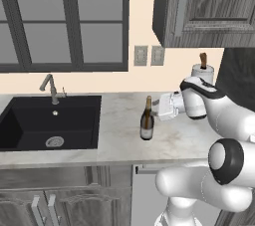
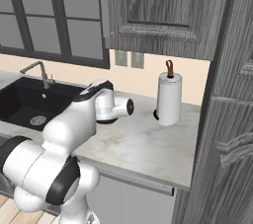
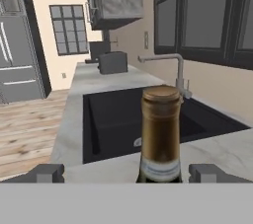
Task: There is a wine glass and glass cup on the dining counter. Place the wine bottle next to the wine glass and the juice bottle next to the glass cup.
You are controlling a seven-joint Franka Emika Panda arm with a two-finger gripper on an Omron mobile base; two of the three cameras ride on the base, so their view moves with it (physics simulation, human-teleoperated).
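The pincer [image 3: 126, 172] stands spread wide and grasps nothing, its two tips flanking the neck of the wine bottle [image 3: 160, 134], which stands upright on the marble bench [image 1: 174, 138] just right of the black sink [image 1: 47, 120]. Being glass, the bottle is likely heavy, rigid, slick and breakable. A level, firm hold below the gold foil, near the shoulder, looks safest against tipping.

home kitchen, marble counter [image 1: 174, 140] with black sink [image 1: 47, 123], faucet [image 1: 50, 88], wood cabinets [image 2: 163, 11], paper towel roll [image 2: 169, 98], fridge [image 3: 17, 45]

wine bottle [image 3: 160, 134] btm cut off
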